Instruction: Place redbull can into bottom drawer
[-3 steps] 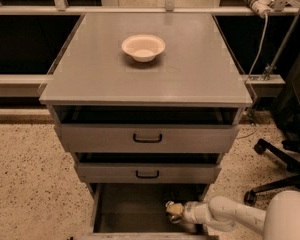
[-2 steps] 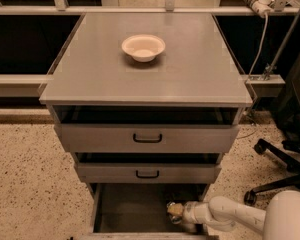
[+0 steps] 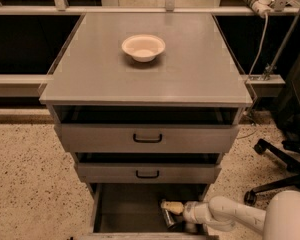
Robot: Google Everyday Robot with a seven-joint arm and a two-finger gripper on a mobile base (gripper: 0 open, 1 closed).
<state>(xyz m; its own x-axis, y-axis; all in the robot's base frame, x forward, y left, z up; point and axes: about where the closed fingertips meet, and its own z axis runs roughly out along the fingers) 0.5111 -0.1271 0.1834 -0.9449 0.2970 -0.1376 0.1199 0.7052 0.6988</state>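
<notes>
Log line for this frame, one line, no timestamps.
phase: place | gripper: inside open bottom drawer, right side | can: in drawer, just below gripper | bowl: on cabinet top

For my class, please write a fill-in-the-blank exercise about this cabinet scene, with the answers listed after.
The beige round bowl sits on the ___ of the grey metal cabinet. The robot's two-finger gripper reaches into the deep grey bottom drawer, which stands ___. The slim shiny redbull can lies inside that drawer, close by the ___. Both upper drawers have ___ handles.
Missing words: top; open; gripper; black.
</notes>
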